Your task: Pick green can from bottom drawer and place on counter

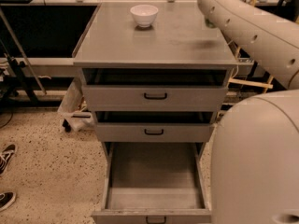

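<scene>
The bottom drawer (154, 181) is pulled fully open, and the grey floor that shows is bare. The green can is not in the drawer. A small dark bit (210, 23) peeks out under my arm at the counter's right edge; I cannot tell what it is. The counter (177, 41) is the grey cabinet top. My arm (252, 36) crosses the upper right over the counter's right edge. My gripper is out of view, beyond or behind the arm.
A white bowl (144, 15) stands at the back middle of the counter. The two upper drawers (155, 96) are slightly open. A large arm segment (257, 162) fills the lower right. Shoes (6, 155) lie on the floor at left.
</scene>
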Robot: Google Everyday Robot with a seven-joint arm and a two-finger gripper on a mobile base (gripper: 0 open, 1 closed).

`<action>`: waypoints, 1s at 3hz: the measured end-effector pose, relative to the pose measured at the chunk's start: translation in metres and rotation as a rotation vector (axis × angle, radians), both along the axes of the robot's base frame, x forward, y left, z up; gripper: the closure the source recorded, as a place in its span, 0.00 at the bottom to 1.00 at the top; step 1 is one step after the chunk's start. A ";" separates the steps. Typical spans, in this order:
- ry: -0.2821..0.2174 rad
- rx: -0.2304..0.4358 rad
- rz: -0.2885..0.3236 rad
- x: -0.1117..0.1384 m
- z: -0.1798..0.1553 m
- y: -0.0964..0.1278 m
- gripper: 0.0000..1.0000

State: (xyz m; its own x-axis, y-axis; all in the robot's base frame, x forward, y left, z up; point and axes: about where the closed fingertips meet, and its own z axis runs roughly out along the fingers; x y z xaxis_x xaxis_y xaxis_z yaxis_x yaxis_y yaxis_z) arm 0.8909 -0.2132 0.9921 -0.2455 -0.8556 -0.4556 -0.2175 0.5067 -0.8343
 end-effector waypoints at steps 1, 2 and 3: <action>0.042 0.093 0.082 -0.038 -0.007 -0.014 1.00; 0.015 0.201 0.145 -0.074 0.014 -0.043 1.00; 0.010 0.248 0.189 -0.088 0.018 -0.044 1.00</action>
State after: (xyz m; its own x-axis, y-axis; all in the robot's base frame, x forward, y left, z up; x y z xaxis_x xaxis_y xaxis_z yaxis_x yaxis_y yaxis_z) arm 0.8025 -0.2573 1.0097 -0.0979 -0.7498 -0.6544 -0.3350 0.6440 -0.6877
